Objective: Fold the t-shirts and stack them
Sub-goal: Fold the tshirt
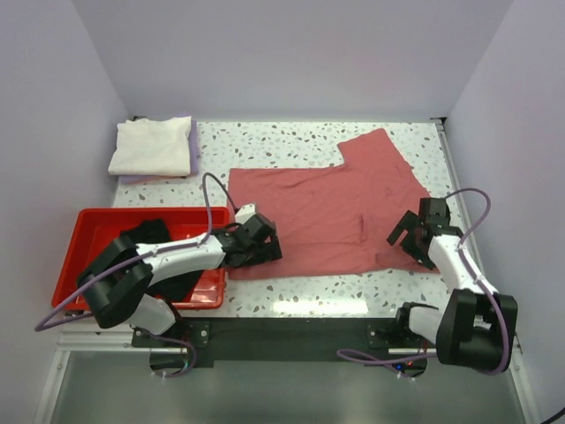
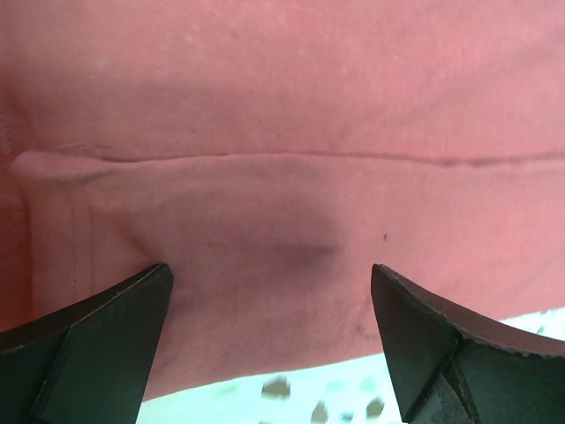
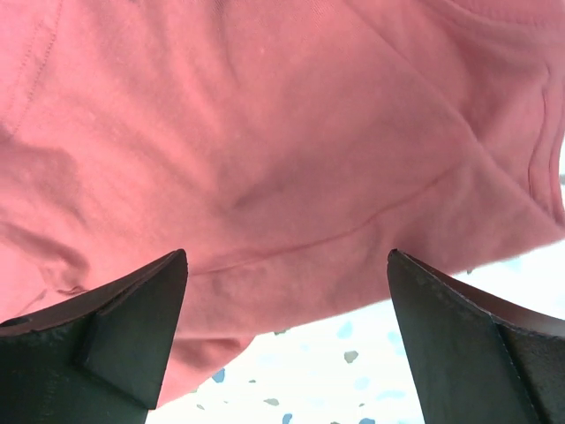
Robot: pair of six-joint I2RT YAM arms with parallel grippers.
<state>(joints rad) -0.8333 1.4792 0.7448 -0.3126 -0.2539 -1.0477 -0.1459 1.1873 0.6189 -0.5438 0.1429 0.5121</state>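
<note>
A dusty red t-shirt (image 1: 331,208) lies spread on the speckled table, partly folded, one sleeve toward the back right. My left gripper (image 1: 263,252) is open, low over the shirt's near left edge; the cloth (image 2: 265,203) fills its view, with a folded hem between the fingers. My right gripper (image 1: 408,240) is open over the shirt's near right edge; the cloth (image 3: 265,132) lies between and beyond its fingers. A cream-white folded shirt (image 1: 152,145) lies on a pale lavender one (image 1: 191,150) at the back left. Black cloth (image 1: 146,237) lies in the tray.
A rigid bright red plastic tray (image 1: 93,216) stands at the near left, under my left arm. White walls close in the table at the back and sides. The table's front edge runs just behind the arm bases.
</note>
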